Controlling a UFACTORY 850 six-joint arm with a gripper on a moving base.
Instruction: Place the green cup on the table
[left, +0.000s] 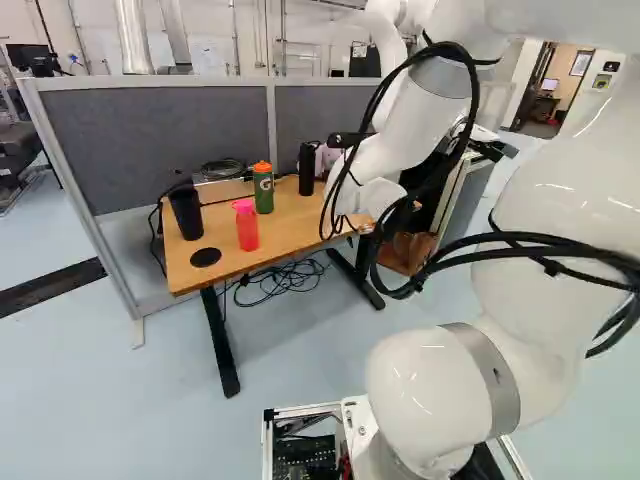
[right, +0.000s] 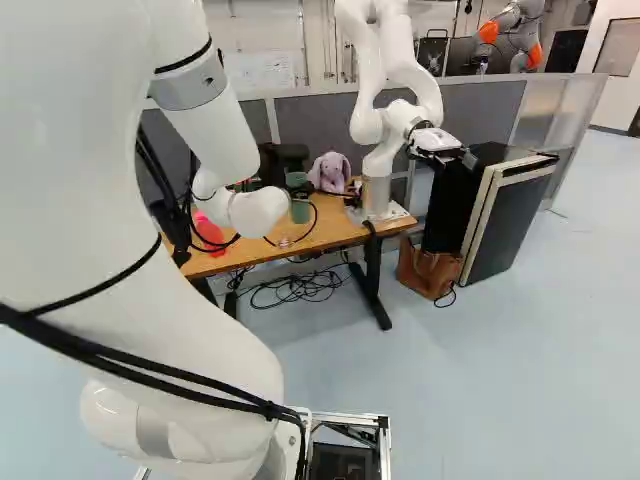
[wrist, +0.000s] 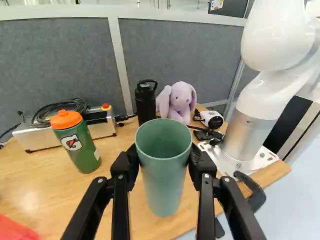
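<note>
The green cup (wrist: 165, 175) is pinched in the claw (right: 300, 192), one finger against each side just below the rim, its open mouth toward the wrist camera. It is over the bench (wrist: 45, 185), near the edge; whether its base touches the wood is hard to say, though it looks close.

Beyond the cup in the wrist view stand a black bottle (wrist: 145, 103) with a loop handle and, just beside that, a lilac plush rabbit (wrist: 179, 102). A small black-and-white device (wrist: 211, 119) sits near the rabbit, with dark cables around it. Next to these, another robot (wrist: 250, 132) rises from a white plate (wrist: 265, 158) on the bench, with a black clamp (wrist: 255, 192) at the edge.

On the cup's other side stands a green bottle (wrist: 82, 150) with an orange cap. Behind it is a pale box (wrist: 42, 139) with a red button and a coil of black cable on top. In the left base view a red bottle (left: 247, 228) and a black tumbler (left: 186, 212) stand farther along the bench, near a black disc (left: 206, 257).

A grey partition (left: 160, 140) runs behind the bench; a brown bag (right: 428, 270) rests on the floor beside it.
</note>
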